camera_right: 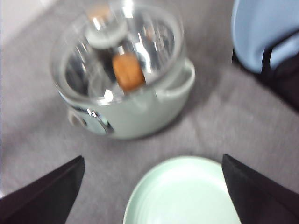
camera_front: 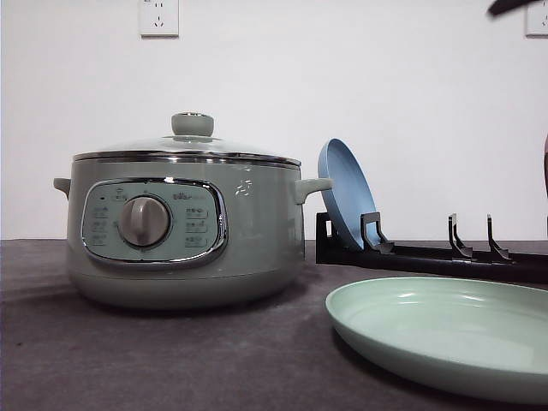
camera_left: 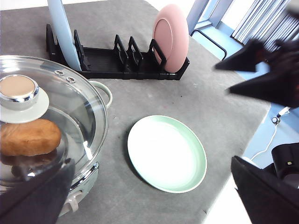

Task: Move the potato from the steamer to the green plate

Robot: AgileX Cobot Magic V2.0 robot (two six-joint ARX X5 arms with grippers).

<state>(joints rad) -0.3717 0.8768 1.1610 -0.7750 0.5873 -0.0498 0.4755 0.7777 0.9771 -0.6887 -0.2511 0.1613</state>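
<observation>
The steamer [camera_front: 184, 227] stands on the grey table with its glass lid [camera_left: 56, 107] on. Through the lid I see the orange-brown potato [camera_left: 29, 137] lying inside; the right wrist view also shows the potato [camera_right: 128, 72], blurred. The pale green plate [camera_front: 445, 334] lies bare on the table to the right of the steamer. My left gripper [camera_left: 151, 161] hangs open above the steamer's edge and the green plate [camera_left: 167, 154]. My right gripper [camera_right: 153, 157] is open too, high over the green plate [camera_right: 182, 196], with nothing between its fingers.
A black dish rack [camera_front: 428, 255] stands behind the plate, holding an upright light blue plate [camera_front: 344, 193] and a pink plate [camera_left: 171, 37]. The table's right edge [camera_left: 261, 116] drops off just beyond the green plate. The steamer's side handle [camera_front: 312, 187] points toward the rack.
</observation>
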